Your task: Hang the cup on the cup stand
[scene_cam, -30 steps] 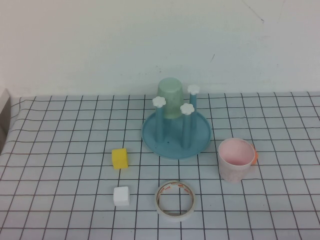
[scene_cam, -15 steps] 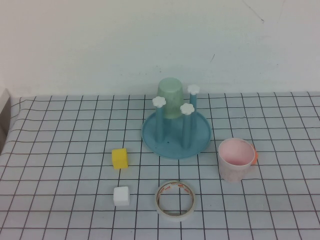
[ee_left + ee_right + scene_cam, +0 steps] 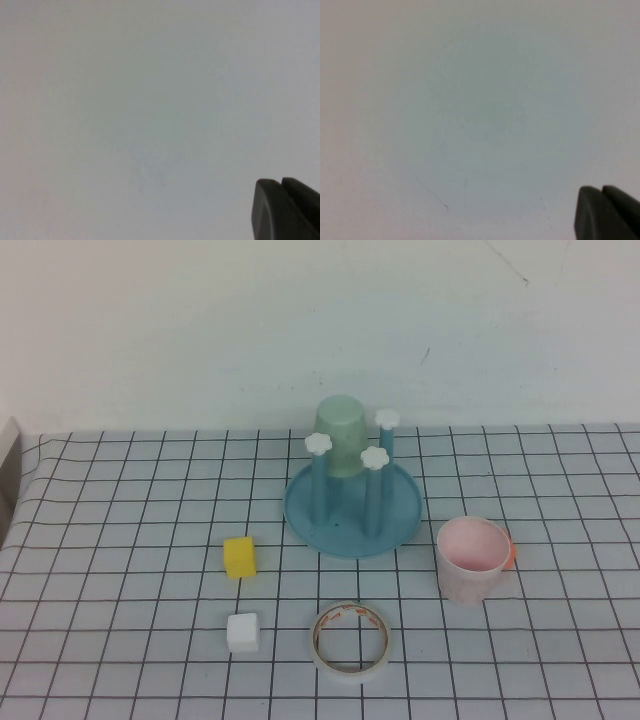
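Nothing has changed: your cup (image 3: 471,558) stands upright right of the cup stand (image 3: 352,508), untouched; left gripper (image 3: 285,210) and right gripper (image 3: 606,212) face blank wall, fingers shut on nothing.

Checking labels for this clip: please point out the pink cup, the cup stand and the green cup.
pink cup (image 3: 470,580), high view, outer wall.
cup stand (image 3: 400,525), high view, bare base rim.
green cup (image 3: 340,435), high view, side wall.

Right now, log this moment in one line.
pink cup upright on table, unhung | cup stand holds green cup | both hands out of high view
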`<state>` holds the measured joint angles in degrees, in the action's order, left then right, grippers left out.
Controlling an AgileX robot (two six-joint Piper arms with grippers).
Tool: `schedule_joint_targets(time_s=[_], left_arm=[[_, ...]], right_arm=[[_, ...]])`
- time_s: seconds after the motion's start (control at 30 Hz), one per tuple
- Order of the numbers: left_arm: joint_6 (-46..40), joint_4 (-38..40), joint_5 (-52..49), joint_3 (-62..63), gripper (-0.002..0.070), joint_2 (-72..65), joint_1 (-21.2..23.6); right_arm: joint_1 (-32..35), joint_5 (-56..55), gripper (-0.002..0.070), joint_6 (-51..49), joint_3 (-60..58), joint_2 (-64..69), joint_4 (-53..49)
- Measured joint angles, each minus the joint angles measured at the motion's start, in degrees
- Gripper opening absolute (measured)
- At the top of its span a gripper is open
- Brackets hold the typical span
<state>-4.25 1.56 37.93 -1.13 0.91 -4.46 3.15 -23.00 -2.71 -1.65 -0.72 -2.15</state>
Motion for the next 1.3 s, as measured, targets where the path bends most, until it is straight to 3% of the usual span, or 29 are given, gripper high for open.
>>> schedule_joint_targets(time_s=[0.13,0.33,0.6,0.9,1.07,1.3], left_arm=[[0.0,-2.07,-1.49,1.51,-0.0002,0.0,0.0],[-2.07,-3.72,-20.83,18.81,-0.0002,-3.4,0.0],[-6.32,-3.85,-30.6,33.95,-0.0002,-15.81,0.0],[-5.87,4.46,-54.8,34.4,-0.0002,-30.42,0.0],[-5.87,8.54,-67.31,34.4,-0.0002,-37.66,0.0],[-5.82,17.09,-74.04,34.4,-0.0002,-45.67,0.0]], right_arm=[[0.0,-4.33,-0.0001,1.2,0.1,0.0,0.06],[0.0,-0.49,-0.0001,5.66,10.75,1.39,0.28],[0.0,29.37,-0.0001,6.33,32.31,15.47,2.15],[0.0,51.01,-0.0001,6.61,35.19,35.2,2.58],[0.0,56.17,-0.0001,7.54,35.19,47.83,2.71],[0.0,57.74,-0.0001,7.81,35.31,64.53,5.65]])
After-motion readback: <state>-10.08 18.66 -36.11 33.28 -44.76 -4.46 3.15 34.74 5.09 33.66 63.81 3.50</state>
